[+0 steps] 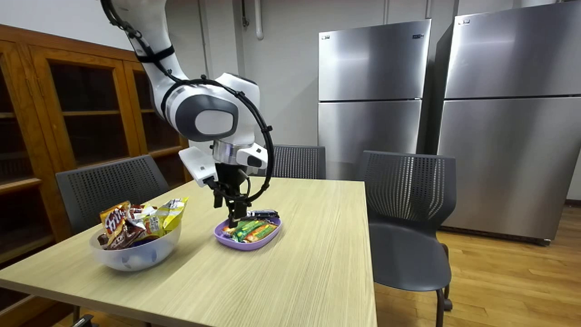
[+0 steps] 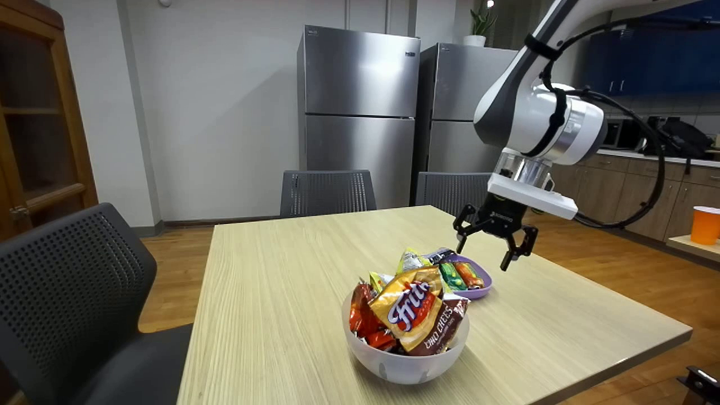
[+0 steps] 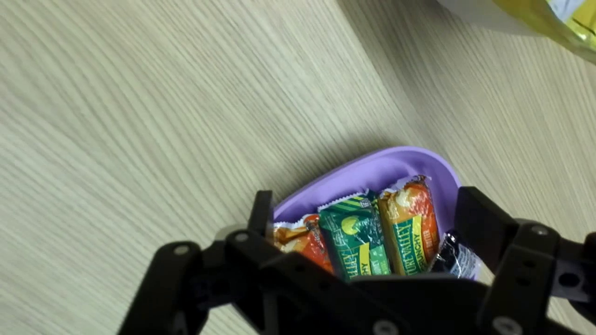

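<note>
My gripper [image 2: 482,256] is open and empty above a purple tray [image 2: 485,286]. In the wrist view its spread fingers [image 3: 364,202] frame the tray [image 3: 368,174] from either side. The tray holds a green granola bar [image 3: 351,232], an orange one [image 3: 412,228], another orange one [image 3: 305,239] at the left, and a dark wrapped packet [image 3: 456,258]. The gripper body hides the lower part of the tray there. In an exterior view the gripper [image 1: 226,214] hangs over the near left part of the tray [image 1: 247,246]; it touches nothing.
A translucent white bowl [image 1: 131,259] full of chip bags [image 2: 410,309] stands on the wooden table [image 1: 308,272] near the tray. Its yellow bag [image 3: 568,23] shows at the wrist view's corner. Dark chairs [image 1: 408,195] surround the table. Two steel fridges [image 1: 370,131] stand behind.
</note>
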Robot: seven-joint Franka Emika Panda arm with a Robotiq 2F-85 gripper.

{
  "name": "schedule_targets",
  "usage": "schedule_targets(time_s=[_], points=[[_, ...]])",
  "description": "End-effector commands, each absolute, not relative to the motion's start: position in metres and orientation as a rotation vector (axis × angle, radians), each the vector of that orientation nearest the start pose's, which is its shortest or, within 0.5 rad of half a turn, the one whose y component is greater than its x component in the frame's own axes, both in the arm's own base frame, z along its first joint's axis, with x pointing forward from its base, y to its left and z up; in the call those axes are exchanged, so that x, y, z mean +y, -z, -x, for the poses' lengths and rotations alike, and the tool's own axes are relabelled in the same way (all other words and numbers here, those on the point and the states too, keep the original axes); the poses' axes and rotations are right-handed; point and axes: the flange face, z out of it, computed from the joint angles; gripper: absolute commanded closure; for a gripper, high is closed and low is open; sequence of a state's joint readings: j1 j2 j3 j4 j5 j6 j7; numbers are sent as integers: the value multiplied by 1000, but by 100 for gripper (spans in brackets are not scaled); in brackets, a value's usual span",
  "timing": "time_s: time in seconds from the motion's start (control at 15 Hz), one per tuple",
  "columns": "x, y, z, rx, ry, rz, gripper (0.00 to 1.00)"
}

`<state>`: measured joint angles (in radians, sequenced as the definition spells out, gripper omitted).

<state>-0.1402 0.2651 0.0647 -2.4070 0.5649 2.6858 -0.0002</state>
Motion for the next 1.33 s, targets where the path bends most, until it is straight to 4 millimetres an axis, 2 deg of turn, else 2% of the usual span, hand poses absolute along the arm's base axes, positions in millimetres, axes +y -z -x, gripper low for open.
schedule_targets(time_s=[0.0,0.4,0.73,1.27], points=[[-50,-225,-450,659,93,2828,0],[-46,-249,-416,396,144,2873,0],[-44,-260,-411,220,142,2861,0],[-44,-258,-413,183,133,2860,0]])
